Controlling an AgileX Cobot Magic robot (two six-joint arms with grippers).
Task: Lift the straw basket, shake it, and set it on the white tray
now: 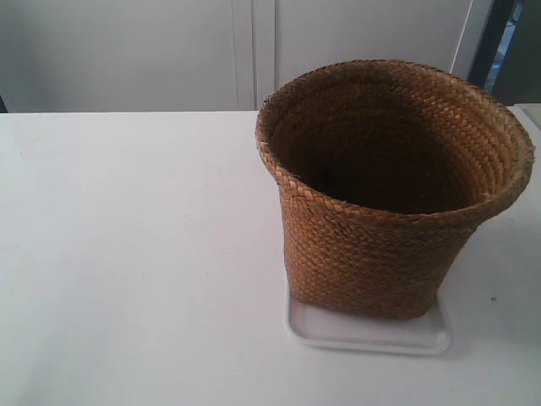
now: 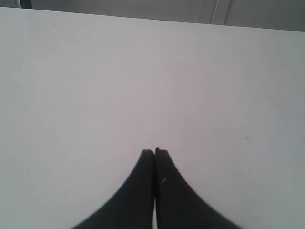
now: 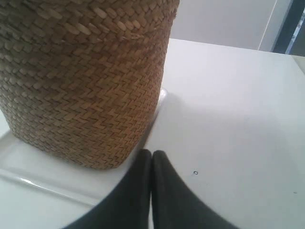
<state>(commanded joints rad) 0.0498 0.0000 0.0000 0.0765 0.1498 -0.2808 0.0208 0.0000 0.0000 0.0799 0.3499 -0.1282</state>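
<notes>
The straw basket [image 1: 380, 228] stands upright on the white tray [image 1: 372, 337], toward the right of the white table [image 1: 127, 254] in the exterior view. Its wide rim spreads beyond the tray, whose near edge and rounded corners show beneath the narrower base. The right gripper [image 3: 151, 152], jaws pressed together and holding nothing, sits low beside the basket's base at the tray's edge; whether its tips touch the weave is hard to tell. The left gripper [image 2: 154, 151], likewise closed and empty, hangs over the tabletop, well apart from the basket
</notes>
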